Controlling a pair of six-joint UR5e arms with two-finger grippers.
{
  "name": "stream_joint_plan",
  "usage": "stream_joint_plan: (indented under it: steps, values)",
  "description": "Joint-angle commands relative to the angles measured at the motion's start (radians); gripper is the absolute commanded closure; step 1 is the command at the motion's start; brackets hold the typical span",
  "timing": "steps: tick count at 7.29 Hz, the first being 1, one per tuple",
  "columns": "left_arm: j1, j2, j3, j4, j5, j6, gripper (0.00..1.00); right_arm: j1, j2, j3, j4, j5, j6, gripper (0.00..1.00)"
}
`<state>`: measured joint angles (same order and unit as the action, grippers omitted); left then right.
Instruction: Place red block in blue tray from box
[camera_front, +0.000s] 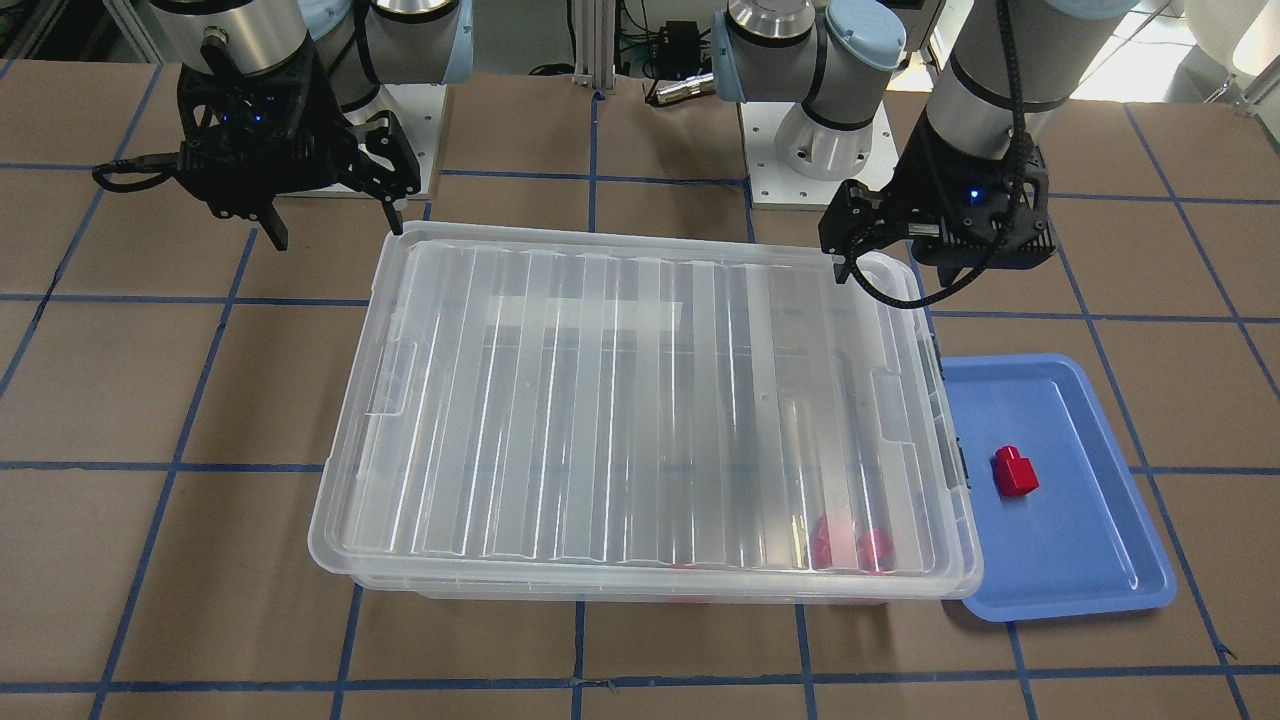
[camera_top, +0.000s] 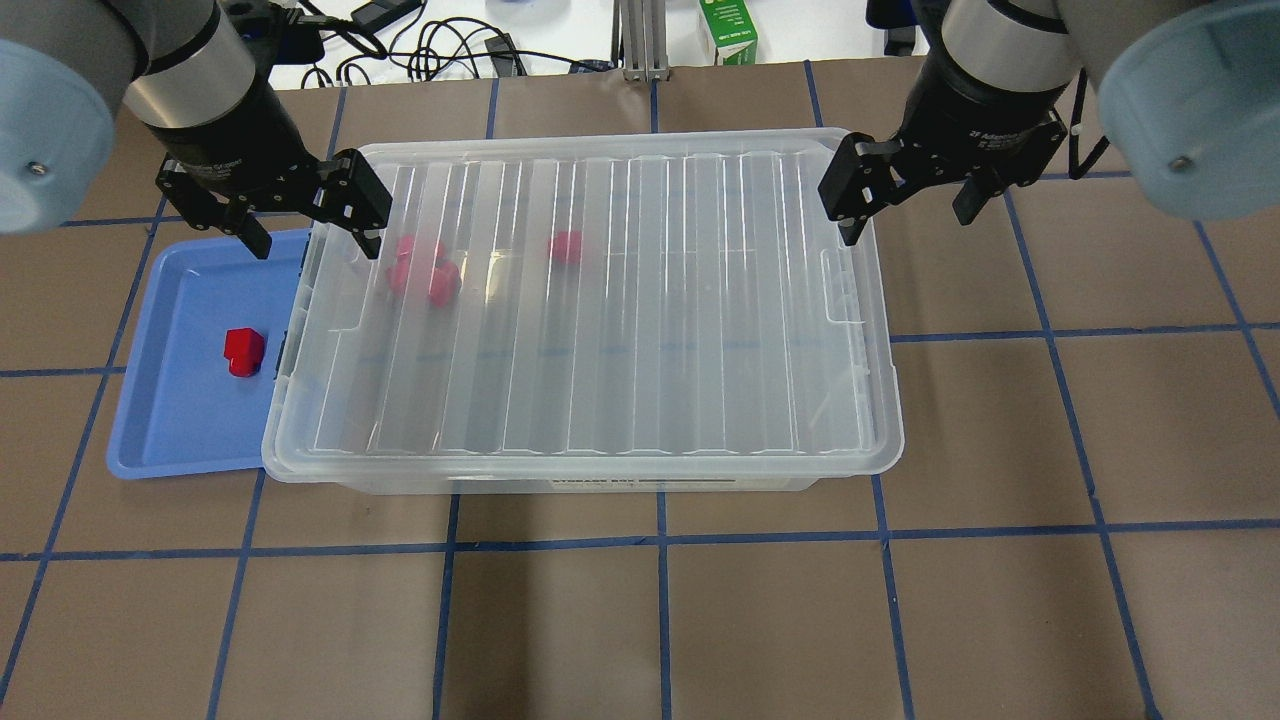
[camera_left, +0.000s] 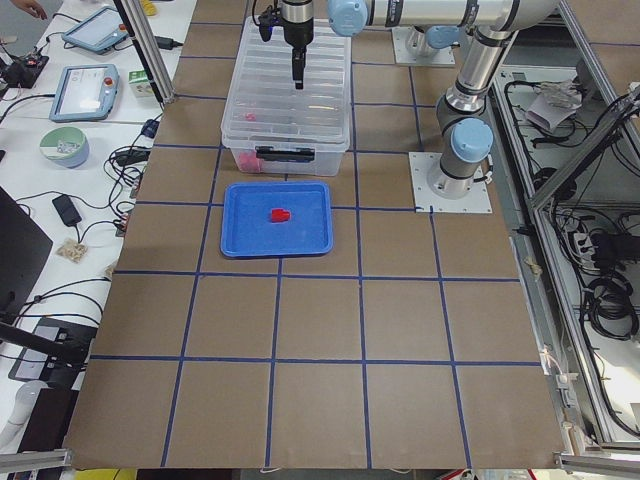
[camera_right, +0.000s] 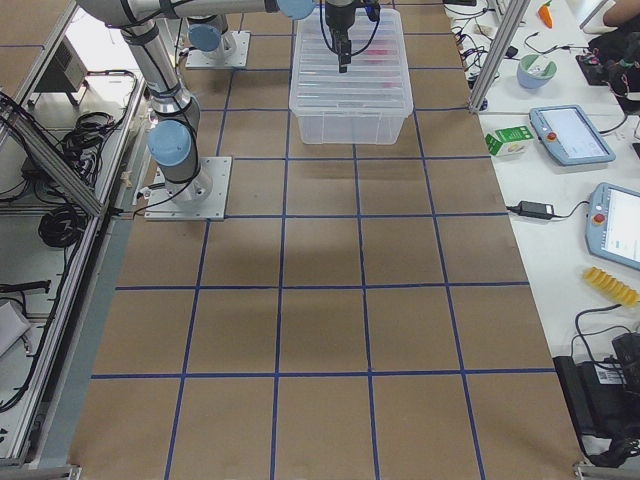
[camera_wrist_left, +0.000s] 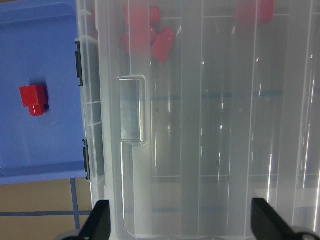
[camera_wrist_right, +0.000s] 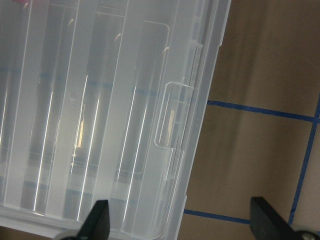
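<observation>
The clear box (camera_top: 600, 320) stands mid-table with its ribbed lid on. One red block (camera_top: 243, 351) lies in the blue tray (camera_top: 180, 420), which is tucked against the box's left end. Several more red blocks (camera_top: 425, 270) show blurred through the lid. My left gripper (camera_top: 312, 225) is open and empty, hovering over the box's far left corner. My right gripper (camera_top: 905, 205) is open and empty over the box's far right corner. In the left wrist view the block (camera_wrist_left: 34, 99) sits in the tray (camera_wrist_left: 45, 50) beside the box (camera_wrist_left: 210, 125).
Brown table with a blue tape grid. In the overhead view a green carton (camera_top: 728, 30) and cables lie beyond the far edge. In the front-facing view the arm bases (camera_front: 820, 150) stand behind the box (camera_front: 640, 400).
</observation>
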<state>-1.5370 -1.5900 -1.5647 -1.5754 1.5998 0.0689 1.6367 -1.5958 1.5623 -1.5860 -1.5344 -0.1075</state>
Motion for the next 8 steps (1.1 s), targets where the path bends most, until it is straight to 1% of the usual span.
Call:
stream_joint_plan:
  steps: [1,8]
  values:
    - [0.0,-0.001,0.002,-0.002,0.0,0.0,0.0,0.0,-0.001,-0.004,0.004,0.0,-0.001,0.0]
    - [0.0,-0.004,0.0,-0.002,-0.001,-0.001,0.0,0.0,-0.012,-0.002,0.003,-0.003,0.003,0.0]
